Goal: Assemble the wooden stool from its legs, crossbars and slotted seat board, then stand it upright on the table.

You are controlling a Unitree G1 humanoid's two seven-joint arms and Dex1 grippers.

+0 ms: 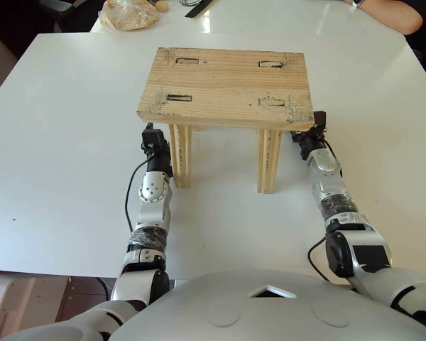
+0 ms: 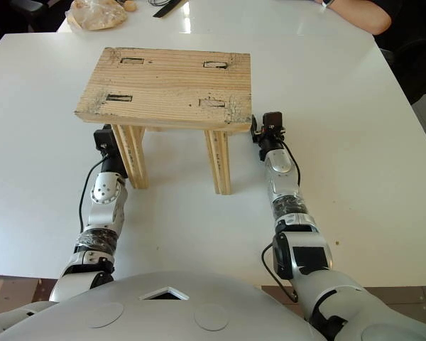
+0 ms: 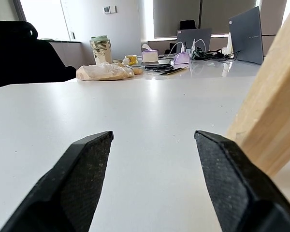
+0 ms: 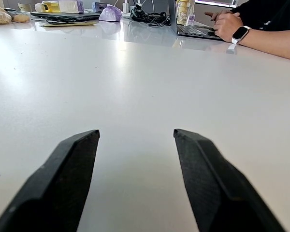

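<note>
Wood all in one piece: I'm seeing the stool upright on the white counter, slotted seat board on top, legs planted. My left tool sits low over the counter just outside the near left leg, fingers spread wide, nothing between them. Right tool — also wide open and empty — sits just beside the seat board's near right corner. A crumpled bag lies at the counter's far edge.

no readable text, labels, numbers or signs, wooden stool has small dark print down its legs, too small to read
</note>
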